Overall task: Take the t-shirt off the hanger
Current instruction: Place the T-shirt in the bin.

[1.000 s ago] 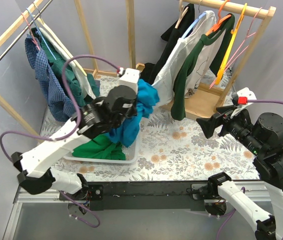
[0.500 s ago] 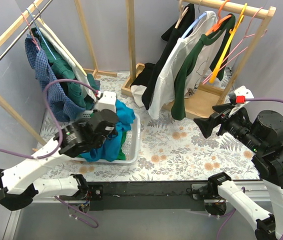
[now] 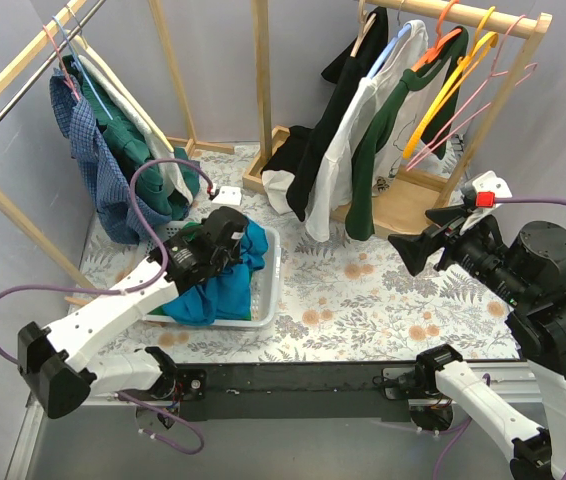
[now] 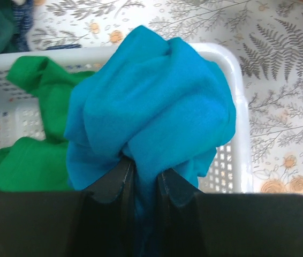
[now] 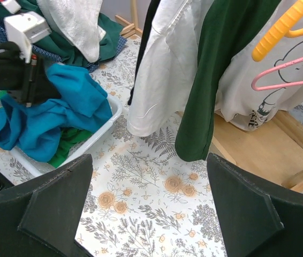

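While clamping t-shirt [image 4: 151, 101], left arm [image 3: 113, 308] overhangs basket [image 4: 236, 85].

bright, even, diffuse light in every view, seemingly from overhead; no glare. shadows are soft and faint, darkest beside the basket [image 3: 276, 275] on the desk [image 3: 363, 300]. top view sharp throughout. close up, the left tool [image 4: 143, 179] is dark and featureless, the shirt [image 4: 151, 101] crisp. the right tool [image 5: 149, 160] has black, slightly soft fingers [image 5: 50, 209].
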Controlling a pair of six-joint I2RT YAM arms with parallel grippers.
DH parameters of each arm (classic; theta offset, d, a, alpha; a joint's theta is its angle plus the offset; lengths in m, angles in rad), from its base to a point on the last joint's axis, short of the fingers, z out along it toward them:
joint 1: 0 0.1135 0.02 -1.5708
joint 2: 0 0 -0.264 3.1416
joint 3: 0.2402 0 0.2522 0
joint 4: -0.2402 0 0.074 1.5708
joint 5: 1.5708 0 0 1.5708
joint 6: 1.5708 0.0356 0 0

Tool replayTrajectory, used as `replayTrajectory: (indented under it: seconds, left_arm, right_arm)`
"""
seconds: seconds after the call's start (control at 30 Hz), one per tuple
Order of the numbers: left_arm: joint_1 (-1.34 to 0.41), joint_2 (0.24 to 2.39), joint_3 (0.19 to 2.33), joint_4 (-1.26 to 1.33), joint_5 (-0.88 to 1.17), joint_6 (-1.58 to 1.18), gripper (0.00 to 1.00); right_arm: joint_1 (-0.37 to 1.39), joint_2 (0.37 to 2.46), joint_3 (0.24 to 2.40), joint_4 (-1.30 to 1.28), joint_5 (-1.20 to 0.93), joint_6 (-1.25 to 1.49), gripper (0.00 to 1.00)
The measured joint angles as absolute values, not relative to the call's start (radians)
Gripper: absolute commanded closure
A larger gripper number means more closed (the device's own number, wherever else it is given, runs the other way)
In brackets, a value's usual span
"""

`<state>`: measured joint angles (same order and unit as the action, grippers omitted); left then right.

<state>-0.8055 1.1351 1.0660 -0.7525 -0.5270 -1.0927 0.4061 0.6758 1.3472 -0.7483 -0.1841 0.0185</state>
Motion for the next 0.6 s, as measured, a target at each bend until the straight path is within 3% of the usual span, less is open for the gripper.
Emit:
replayTrajectory:
  seconds: [0.3, 0.6]
  left_arm:
    - [-0.757, 1.25, 1.006, -0.541, -0.411, -1.078, 1.0]
    - [-0.748, 1.266, 0.776, -0.445, -0.337, -1.165, 1.0]
  right_arm:
    - [0.406, 0.676, 1.355, -0.746, -0.186, 0.018, 0.02]
    - [0.406, 0.674, 1.364, -0.746, -0.162, 0.018, 0.02]
